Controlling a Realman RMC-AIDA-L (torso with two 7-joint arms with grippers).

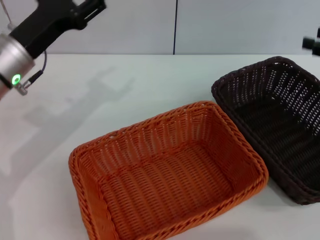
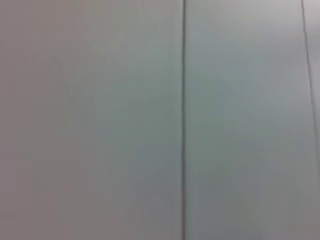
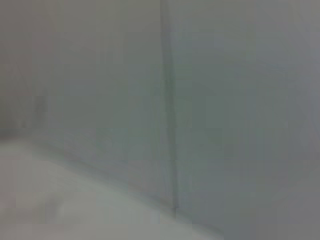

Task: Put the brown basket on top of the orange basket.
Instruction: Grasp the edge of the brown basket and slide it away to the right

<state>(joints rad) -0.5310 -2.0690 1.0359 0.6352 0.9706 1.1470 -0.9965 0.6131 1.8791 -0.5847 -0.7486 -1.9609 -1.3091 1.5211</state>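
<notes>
The orange basket (image 1: 170, 172) sits empty on the white table at the front centre. The brown basket (image 1: 277, 122) sits on the table to its right, its near corner touching or almost touching the orange basket's right side. My left gripper (image 1: 92, 10) is raised at the top left, far from both baskets, pointing towards the back wall. My right gripper (image 1: 312, 44) only peeks in at the right edge, above the brown basket's far end. Both wrist views show the grey wall, the right one also a strip of the white table.
The white table (image 1: 100, 95) spreads to the left and back of the baskets. A grey wall with a vertical seam (image 1: 175, 27) stands behind the table.
</notes>
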